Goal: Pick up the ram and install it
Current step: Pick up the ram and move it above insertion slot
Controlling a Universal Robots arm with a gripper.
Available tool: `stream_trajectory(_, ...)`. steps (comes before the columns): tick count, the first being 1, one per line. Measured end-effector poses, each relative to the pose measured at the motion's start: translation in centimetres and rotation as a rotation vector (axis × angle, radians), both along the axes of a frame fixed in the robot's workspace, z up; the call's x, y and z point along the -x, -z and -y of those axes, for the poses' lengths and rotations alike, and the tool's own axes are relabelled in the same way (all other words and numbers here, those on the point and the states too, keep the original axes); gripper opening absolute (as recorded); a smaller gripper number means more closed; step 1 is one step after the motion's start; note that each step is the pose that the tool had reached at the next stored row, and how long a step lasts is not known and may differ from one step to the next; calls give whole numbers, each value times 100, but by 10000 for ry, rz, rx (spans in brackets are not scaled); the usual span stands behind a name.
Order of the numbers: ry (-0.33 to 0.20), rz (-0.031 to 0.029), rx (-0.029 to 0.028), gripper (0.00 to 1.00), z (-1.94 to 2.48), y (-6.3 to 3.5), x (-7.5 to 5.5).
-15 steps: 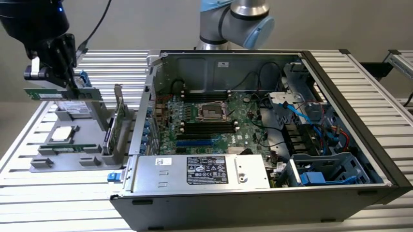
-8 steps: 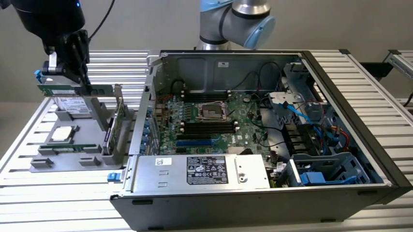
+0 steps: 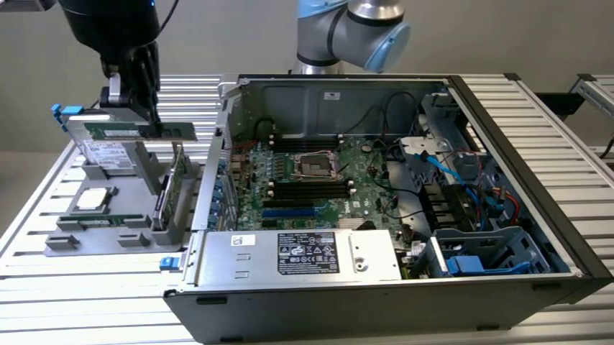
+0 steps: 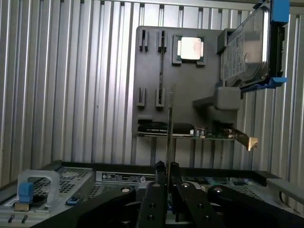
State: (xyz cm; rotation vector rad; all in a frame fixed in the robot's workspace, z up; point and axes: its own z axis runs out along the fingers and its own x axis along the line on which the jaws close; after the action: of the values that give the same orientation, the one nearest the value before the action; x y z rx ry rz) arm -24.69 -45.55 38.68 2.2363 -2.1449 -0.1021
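The ram (image 3: 134,131), a long thin green stick, hangs level above the grey parts holder (image 3: 106,233) at the exterior view's left. My gripper (image 3: 144,118) is shut on its top edge from above. In the wrist view the ram (image 4: 169,123) shows edge-on as a thin strip running out from between the black fingers (image 4: 156,190) of the gripper (image 4: 166,167), over the holder (image 4: 149,80). The open computer case (image 3: 499,115) lies to the exterior view's right, with the motherboard (image 3: 336,154) and its dark memory slots (image 3: 309,191) exposed.
On the holder sit a silver processor chip (image 4: 190,47), a hard drive with blue rails (image 4: 247,47) and a green expansion card with a metal bracket (image 4: 218,135). The case's side wall (image 3: 213,180) stands between holder and motherboard. The power supply (image 3: 298,253) and cables (image 3: 451,180) crowd the case.
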Motion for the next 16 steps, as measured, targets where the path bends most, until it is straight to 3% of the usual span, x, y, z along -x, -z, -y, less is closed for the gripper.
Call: stream_trajectory(16, -1, -28, -50, 14, -40, -31, -673)
